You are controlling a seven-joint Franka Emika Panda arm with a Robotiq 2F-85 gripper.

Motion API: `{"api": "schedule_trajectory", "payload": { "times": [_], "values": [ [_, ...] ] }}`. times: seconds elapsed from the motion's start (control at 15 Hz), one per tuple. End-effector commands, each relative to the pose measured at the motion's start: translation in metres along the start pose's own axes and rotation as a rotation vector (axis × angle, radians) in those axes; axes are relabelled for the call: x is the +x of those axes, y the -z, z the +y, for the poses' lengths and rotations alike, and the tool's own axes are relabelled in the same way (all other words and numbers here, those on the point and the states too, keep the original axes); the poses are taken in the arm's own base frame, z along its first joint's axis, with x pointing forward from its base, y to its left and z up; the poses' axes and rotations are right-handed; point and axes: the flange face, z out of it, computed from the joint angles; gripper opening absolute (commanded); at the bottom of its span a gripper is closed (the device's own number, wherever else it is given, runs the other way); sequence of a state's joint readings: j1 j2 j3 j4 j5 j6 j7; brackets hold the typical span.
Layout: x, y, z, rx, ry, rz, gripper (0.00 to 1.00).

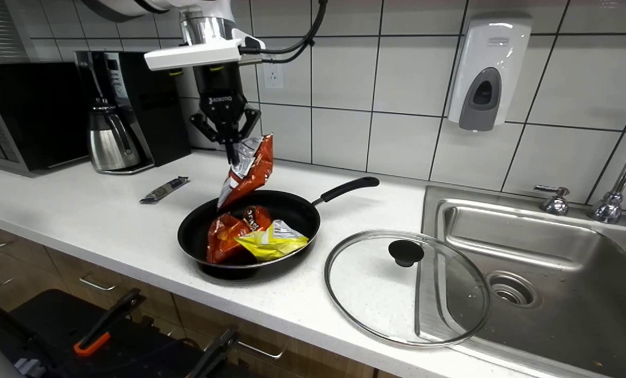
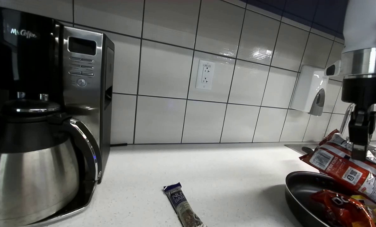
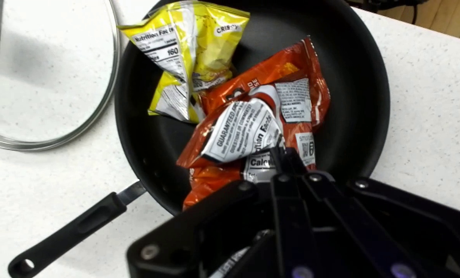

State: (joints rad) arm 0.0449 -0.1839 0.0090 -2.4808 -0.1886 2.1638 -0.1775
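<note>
"ROBOTIQ" is printed on the pincer point(image 1: 232, 157), "GUARANTEED" on its bag point(image 3: 239, 127), "160" and "CRISPY" on the yellow bag point(image 3: 210, 46) below, "Mr. Coffee" on the brewer point(image 2: 82, 99) well apart.

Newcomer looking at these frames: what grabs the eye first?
Probably the red snack bag pinched in the gripper, hanging over the black frying pan. Inside the pan, a bright yellow bag lies beside a second red bag. Next, the glass lid, straddling counter and sink.

Tool point(image 3: 284, 153) pinching red bag point(image 3: 249, 129), pan point(image 3: 355, 112) below
</note>
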Motion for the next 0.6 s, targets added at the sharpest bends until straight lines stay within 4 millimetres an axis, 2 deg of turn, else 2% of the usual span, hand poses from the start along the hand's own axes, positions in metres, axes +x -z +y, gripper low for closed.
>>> {"api": "schedule_trajectory", "payload": {
  "times": [0.0, 0.33, 0.53],
  "values": [
    [-0.013, -0.002, 0.023, -0.043, -0.050, -0.002, 0.00],
    [-0.021, -0.013, 0.045, -0.050, -0.102, -0.027, 0.00],
    [-0.022, -0.022, 0.049, -0.042, -0.139, -0.035, 0.00]
  ]
}}
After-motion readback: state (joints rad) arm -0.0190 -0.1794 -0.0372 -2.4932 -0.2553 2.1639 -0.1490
